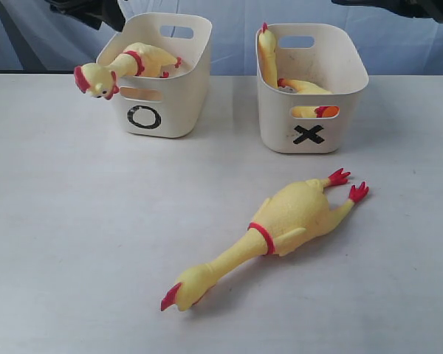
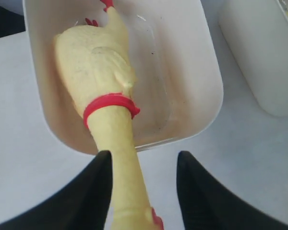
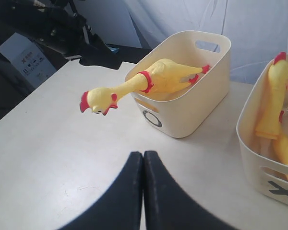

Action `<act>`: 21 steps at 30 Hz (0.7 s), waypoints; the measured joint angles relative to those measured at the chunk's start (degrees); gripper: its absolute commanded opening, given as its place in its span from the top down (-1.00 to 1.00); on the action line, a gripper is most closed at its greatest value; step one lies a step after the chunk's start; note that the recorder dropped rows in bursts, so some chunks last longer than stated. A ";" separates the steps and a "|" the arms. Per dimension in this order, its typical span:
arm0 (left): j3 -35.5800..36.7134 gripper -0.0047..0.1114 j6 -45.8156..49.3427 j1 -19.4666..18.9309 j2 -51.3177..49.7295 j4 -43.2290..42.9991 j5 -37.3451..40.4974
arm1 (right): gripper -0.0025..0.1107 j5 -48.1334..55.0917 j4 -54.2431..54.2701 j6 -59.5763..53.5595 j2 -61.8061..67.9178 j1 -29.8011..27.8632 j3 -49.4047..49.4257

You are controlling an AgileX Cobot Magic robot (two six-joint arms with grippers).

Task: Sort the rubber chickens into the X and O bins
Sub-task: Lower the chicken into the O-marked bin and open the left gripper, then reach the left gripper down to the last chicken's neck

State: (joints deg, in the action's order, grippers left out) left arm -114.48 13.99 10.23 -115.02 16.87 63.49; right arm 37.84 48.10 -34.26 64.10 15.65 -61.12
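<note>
Left gripper (image 2: 144,155) stands with its two black fingers (image 2: 93,191) spread. The long neck of one rubber chicken (image 2: 98,62) runs below them, clear of both, so it is not clamped. That chicken's body lies inside the O bin (image 1: 166,96) at the upper left of the exterior view, with its head hanging outside over the front rim. Right gripper (image 3: 143,158) has its fingers pressed together, empty, over the white table (image 1: 74,243). The X bin (image 1: 310,81), just right of the O bin, holds an upright chicken (image 1: 266,51) and a low-lying chicken (image 1: 306,87). A loose chicken (image 1: 288,217) lies on the table at lower centre, feet toward the X bin.
</note>
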 measured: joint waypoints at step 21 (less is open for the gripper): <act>11.11 0.30 0.49 2.94 18.19 -1.14 6.36 | 0.96 0.00 0.00 0.00 0.00 0.00 0.00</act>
State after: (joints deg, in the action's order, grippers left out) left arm -103.37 14.48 13.17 -96.82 15.73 69.85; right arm 37.84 48.10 -34.26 64.10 15.65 -61.12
